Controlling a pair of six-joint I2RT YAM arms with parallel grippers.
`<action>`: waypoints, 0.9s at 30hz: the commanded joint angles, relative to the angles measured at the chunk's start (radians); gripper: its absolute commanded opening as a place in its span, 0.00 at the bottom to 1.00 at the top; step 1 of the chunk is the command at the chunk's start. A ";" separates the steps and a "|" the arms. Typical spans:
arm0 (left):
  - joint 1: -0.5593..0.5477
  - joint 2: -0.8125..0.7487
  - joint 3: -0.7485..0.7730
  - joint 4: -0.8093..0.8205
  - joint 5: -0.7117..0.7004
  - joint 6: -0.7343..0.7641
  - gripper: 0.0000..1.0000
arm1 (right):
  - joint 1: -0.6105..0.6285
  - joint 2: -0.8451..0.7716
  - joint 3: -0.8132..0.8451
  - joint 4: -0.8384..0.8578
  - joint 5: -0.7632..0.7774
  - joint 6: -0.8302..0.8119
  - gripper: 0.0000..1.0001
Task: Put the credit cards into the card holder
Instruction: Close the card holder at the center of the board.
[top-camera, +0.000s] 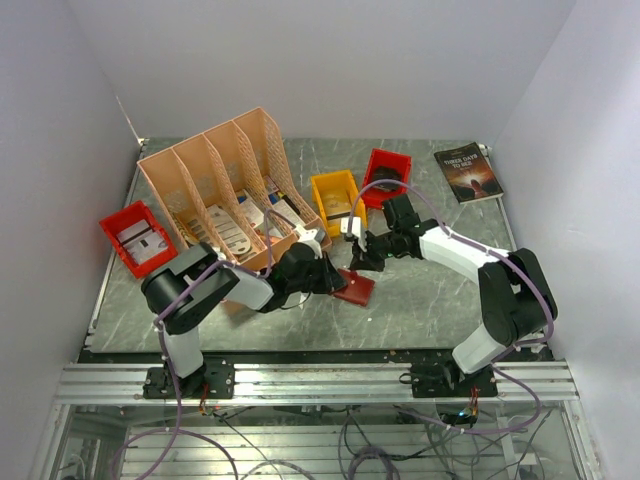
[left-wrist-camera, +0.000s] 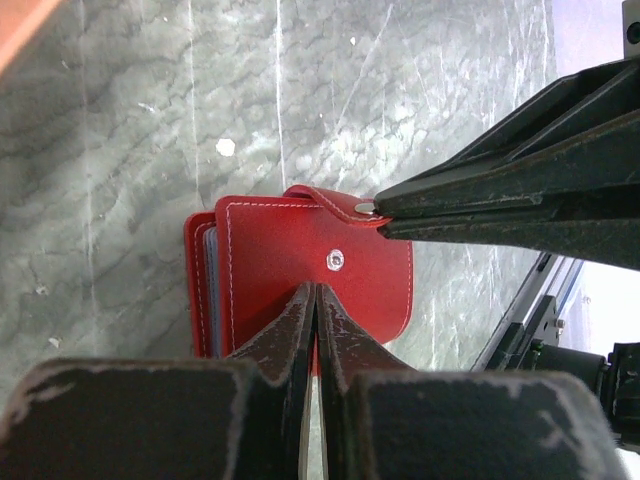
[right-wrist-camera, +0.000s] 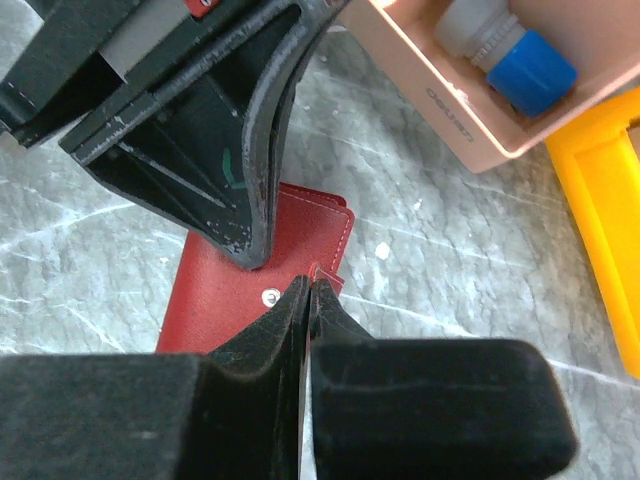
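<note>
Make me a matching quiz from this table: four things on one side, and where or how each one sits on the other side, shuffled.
1 card holder
2 book
3 file rack
4 yellow bin

A far right corner
B back left, peach-coloured
C centre front, folded flat
D middle back, just right of the rack

Pairs: 1-C, 2-A, 3-B, 4-D

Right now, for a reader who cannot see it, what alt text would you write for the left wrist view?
A folded red card holder lies flat on a grey marbled table, its snap stud showing. The right gripper, at the picture's right, pinches the holder's strap, while the shut left gripper touches the cover with its tips.
</note>
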 joint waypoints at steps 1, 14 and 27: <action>-0.015 -0.038 -0.031 0.030 0.003 -0.022 0.12 | 0.030 0.004 0.024 0.010 -0.027 0.012 0.00; -0.020 -0.153 -0.098 0.064 -0.054 -0.046 0.13 | 0.017 0.005 -0.013 -0.061 -0.051 -0.057 0.00; -0.030 0.007 -0.025 0.043 -0.100 -0.060 0.07 | 0.011 0.015 -0.043 -0.058 -0.019 -0.022 0.00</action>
